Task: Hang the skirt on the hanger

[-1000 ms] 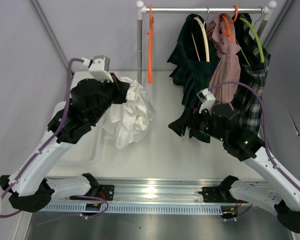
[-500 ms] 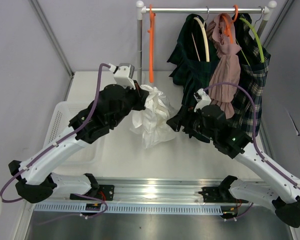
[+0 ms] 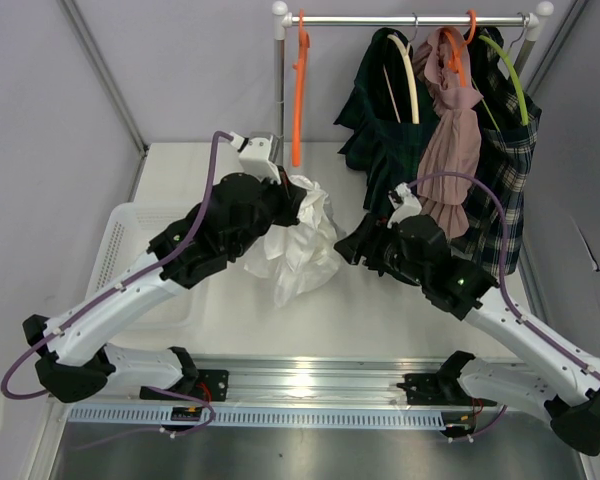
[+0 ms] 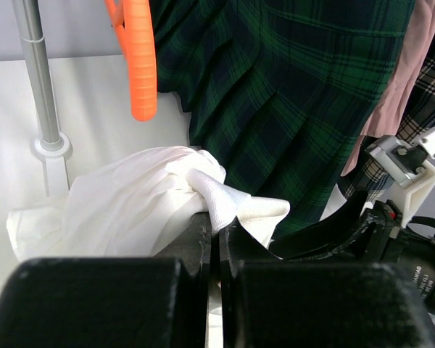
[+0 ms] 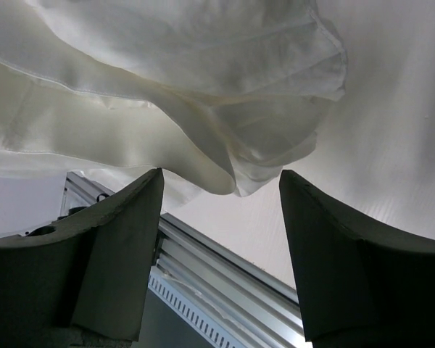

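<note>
The white skirt (image 3: 298, 245) hangs bunched above the table, pinched at its top by my left gripper (image 3: 296, 193). In the left wrist view the left gripper (image 4: 216, 221) is shut on a fold of the skirt (image 4: 130, 203). The empty orange hanger (image 4: 139, 58) hangs just above and to the left of it. That hanger (image 3: 298, 90) is on the rail's left end. My right gripper (image 3: 352, 245) sits at the skirt's lower right edge. In its own view the right gripper (image 5: 219, 177) is open, and the skirt's hem (image 5: 167, 72) droops just ahead of the fingertips.
The clothes rail (image 3: 410, 19) carries a dark green plaid skirt (image 3: 380, 120), a pink garment (image 3: 455, 130) and another plaid piece (image 3: 505, 170). Its post (image 3: 279, 90) stands beside the orange hanger. A white basket (image 3: 120, 240) lies at the left, and a metal track (image 3: 300, 385) runs along the near edge.
My left arm has carried the skirt right, to under the orange hanger. My right gripper has stayed about where it was, now at the skirt's edge, and its jaws have narrowed somewhat.
</note>
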Controlling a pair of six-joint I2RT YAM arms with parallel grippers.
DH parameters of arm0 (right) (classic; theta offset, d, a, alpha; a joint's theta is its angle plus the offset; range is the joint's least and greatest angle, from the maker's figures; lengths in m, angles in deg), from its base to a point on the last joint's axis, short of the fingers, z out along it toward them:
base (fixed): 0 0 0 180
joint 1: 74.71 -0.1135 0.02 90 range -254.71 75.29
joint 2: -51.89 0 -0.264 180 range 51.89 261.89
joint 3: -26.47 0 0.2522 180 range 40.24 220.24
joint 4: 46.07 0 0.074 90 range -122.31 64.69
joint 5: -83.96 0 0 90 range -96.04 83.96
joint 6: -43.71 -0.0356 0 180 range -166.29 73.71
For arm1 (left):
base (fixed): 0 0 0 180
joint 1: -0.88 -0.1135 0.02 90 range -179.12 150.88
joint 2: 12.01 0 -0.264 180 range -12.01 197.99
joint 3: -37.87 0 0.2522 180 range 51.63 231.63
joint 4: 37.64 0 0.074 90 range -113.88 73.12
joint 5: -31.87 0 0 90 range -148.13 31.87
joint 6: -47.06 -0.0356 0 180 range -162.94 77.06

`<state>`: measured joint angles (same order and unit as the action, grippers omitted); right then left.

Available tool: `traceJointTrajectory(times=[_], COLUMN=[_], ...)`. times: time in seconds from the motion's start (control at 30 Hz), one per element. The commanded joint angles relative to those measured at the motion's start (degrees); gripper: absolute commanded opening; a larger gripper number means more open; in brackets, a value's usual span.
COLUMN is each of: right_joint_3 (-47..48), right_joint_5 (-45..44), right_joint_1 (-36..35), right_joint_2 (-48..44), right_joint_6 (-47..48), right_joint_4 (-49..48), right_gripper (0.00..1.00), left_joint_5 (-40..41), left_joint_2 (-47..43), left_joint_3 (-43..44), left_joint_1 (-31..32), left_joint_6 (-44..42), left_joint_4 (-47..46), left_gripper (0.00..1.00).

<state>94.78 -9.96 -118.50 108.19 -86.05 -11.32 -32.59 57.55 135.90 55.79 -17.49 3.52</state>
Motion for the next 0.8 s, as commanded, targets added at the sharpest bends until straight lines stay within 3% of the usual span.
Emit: traceJointTrajectory(times=[0.0, 0.27, 0.6, 0.77], right_joint_3=[-0.7, -0.2, -3.2, -5.1], right_joint_5=[-2.1, -3.3, -0.8, -0.8], right_joint_1=[-0.3, 0.0, 0.0, -0.5], right_joint_2=[-3.6, -4.5, 1.6, 3.1], right_joint_6=[-1.2, -0.8, -2.6, -3.1], right_joint_4=[-3.5, -2.8, -6.0, -7.1], right_gripper=[0.7, 0.72, 0.7, 0.62], left_joint_5=[1.3, 1.1, 0.9, 1.3], left_joint_2=[0.3, 0.5, 0.7, -0.1], left_joint_3=[0.3, -1.4, -0.9, -2.9], left_joint_1=[0.7, 0.9, 1.2, 1.3], left_joint_6=[0.9, 1.5, 1.4, 1.6], left_joint_4=[-4.7, -5.2, -5.7, -6.1], left_gripper=[0.0, 0.0, 0.0, 0.0])
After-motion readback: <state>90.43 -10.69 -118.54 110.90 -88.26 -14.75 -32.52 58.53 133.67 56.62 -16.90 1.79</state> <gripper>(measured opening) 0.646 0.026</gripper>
